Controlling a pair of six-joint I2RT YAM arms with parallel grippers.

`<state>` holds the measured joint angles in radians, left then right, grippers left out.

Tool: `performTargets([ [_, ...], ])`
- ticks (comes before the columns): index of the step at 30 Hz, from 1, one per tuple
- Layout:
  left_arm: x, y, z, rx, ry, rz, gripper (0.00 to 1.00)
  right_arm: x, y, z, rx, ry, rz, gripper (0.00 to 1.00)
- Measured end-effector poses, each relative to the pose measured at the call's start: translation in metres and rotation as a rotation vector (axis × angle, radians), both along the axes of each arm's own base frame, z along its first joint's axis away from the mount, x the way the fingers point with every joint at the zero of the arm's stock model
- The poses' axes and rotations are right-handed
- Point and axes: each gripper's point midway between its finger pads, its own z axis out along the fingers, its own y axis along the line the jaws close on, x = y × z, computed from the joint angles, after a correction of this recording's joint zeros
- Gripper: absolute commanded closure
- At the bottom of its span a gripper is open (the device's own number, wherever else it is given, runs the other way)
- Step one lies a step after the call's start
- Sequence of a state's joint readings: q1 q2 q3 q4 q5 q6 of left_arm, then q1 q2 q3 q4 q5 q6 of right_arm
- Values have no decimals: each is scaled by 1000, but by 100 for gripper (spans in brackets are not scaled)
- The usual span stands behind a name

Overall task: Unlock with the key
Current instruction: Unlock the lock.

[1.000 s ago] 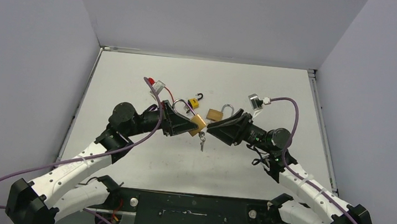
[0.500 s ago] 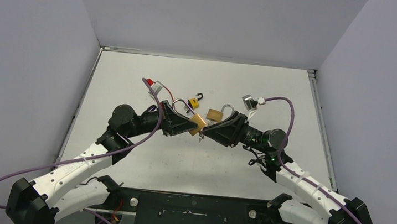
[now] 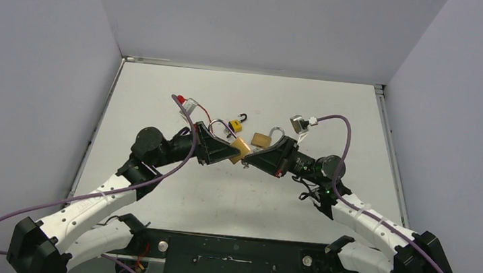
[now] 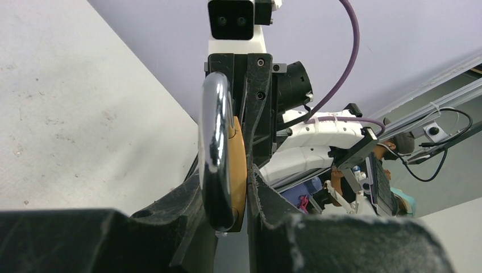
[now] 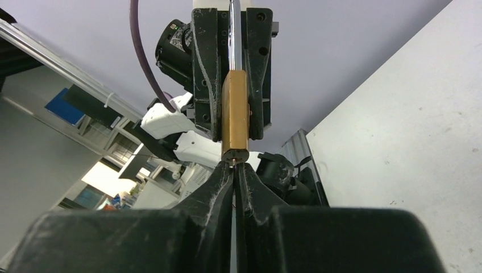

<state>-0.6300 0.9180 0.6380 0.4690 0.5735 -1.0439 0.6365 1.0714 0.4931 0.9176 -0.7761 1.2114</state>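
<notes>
My left gripper [image 3: 236, 152] is shut on a brass padlock [image 3: 243, 149] and holds it above the table. In the left wrist view the padlock's brass body [image 4: 238, 165] and silver shackle [image 4: 215, 148] sit edge-on between my fingers [image 4: 267, 199]. My right gripper [image 3: 250, 160] meets the padlock's bottom end from the right. In the right wrist view its jaws [image 5: 234, 172] are pressed together on the key [image 5: 233, 164], of which only a sliver shows at the base of the padlock [image 5: 235, 116]. The rest of the key is hidden between the fingers.
A second brass padlock [image 3: 263, 139] with an open shackle lies on the table just behind the grippers. A small yellow and black padlock [image 3: 235, 125] lies to its left. Purple cables loop over both wrists.
My right gripper has moved left to the padlock's lower end. The key that hung loose below the padlock is now between its fingers. The left gripper has barely moved.
</notes>
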Motion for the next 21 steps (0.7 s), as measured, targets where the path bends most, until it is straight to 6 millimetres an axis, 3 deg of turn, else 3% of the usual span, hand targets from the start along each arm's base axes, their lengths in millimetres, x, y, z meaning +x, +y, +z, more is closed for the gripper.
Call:
performTargets([
  [7, -2, 3, 13, -34, -58, 0, 100, -1, 3, 11, 87, 75, 61, 100],
  [21, -23, 10, 56, -149, -430, -23, 100, -10, 7, 47, 329, 442, 308, 100],
])
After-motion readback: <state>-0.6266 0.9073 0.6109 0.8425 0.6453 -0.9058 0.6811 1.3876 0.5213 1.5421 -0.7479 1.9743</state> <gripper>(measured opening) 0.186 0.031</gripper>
